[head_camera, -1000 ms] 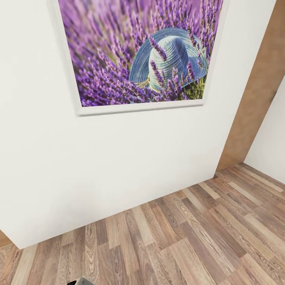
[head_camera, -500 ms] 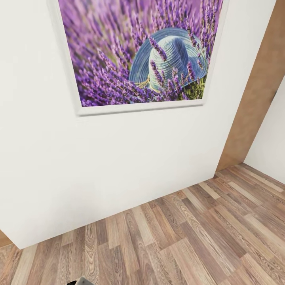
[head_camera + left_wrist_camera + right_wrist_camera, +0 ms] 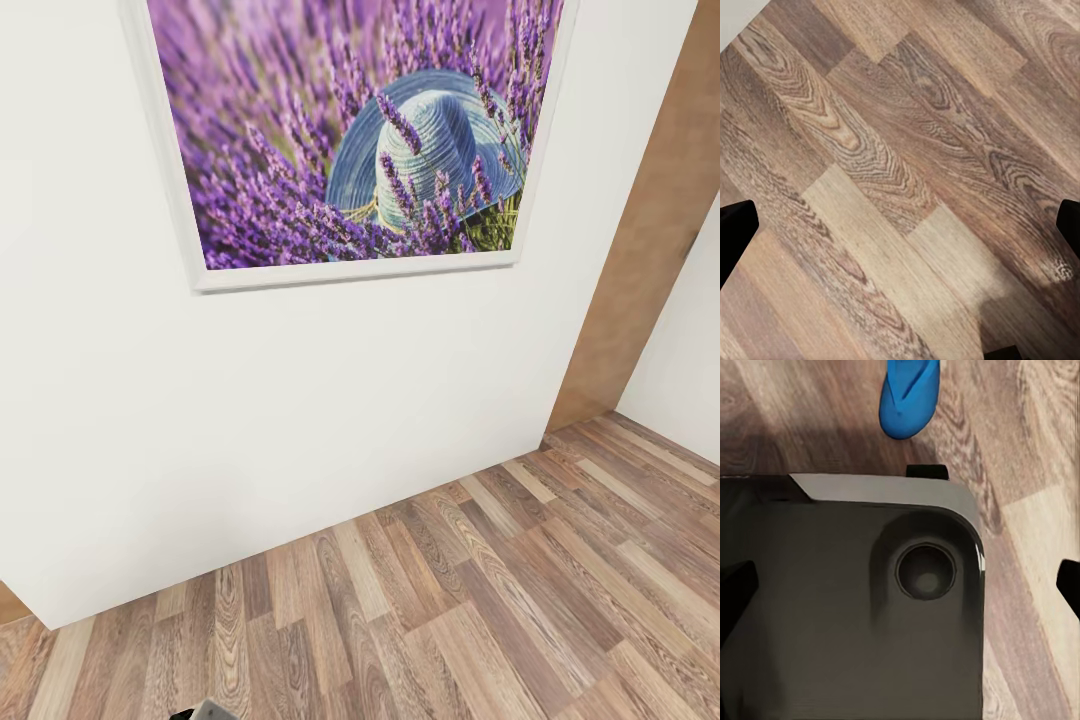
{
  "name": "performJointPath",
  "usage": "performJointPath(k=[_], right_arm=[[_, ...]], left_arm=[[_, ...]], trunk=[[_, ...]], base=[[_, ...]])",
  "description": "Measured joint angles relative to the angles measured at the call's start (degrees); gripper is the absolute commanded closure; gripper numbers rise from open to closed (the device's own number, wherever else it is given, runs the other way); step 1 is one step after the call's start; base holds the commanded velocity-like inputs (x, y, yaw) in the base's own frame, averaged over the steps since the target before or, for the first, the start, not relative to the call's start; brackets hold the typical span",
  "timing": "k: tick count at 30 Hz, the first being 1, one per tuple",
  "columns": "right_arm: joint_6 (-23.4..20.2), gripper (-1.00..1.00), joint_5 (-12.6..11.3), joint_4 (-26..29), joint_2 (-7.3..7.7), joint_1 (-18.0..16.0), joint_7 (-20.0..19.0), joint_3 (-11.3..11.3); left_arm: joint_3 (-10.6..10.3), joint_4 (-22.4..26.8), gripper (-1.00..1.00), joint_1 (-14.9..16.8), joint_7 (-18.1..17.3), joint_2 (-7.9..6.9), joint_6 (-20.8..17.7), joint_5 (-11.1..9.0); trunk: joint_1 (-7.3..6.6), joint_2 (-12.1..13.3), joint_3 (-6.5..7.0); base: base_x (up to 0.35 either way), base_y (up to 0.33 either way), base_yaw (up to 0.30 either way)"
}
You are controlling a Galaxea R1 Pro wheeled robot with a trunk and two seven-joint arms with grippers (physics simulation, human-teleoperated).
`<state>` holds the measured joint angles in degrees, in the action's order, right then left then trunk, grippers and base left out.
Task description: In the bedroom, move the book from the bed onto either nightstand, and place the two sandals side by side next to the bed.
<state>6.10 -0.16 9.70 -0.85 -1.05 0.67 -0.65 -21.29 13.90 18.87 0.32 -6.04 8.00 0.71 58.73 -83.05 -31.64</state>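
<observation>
Nothing has changed over the last second: the head view is the same down to the plank grain, so the robot is basically parked, staring at a white wall with 1 big framed picture of lavender and a blue straw hat. For the task that means zero progress right now. My read is it hasn't started driving toward the bed, or it's pausing before a turn.

Count of what's around: 1 picture, 1 wall straight ahead, 1 brown door-like panel off to the right, and wood plank floor everywhere.

Of the task's stuff, I count 1 blue sandal, seen from the right wrist camera. It lies flat on the floor, well out beyond the right fingers, past the dark rounded body of the robot's base that sits between the 2 fingertips. Only part of the sole is in frame.

Right fingers: both tips sit at the far edges of that view, spread wide, holding nothing. Left fingers: same deal, tips wide apart with only bare floor between them, nothing held.

So both hands are free, and I'd guess the next move is a base turn to find the bed and the other sandal.
</observation>
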Motion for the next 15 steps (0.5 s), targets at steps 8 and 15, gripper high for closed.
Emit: performJointPath(k=[8, 15], right_arm=[[-0.2, -1.0, 0.0, 0.6, 0.32, -3.0, 0.1, -0.3], [-0.2, -1.0, 0.0, 0.8, 1.46, -4.7, 0.1, -2.9]], left_arm=[[0.0, 0.0, -1.0, 0.0, 0.0, 0.0, 0.0, 0.0], [0.0, 0.0, -1.0, 0.0, 0.0, 0.0, 0.0, 0.0]], trunk=[[0.0, 0.0, 0.0], [0.0, 0.0, 0.0]], base=[[0.0, 0.0, 0.0], [0.0, 0.0, 0.0]])
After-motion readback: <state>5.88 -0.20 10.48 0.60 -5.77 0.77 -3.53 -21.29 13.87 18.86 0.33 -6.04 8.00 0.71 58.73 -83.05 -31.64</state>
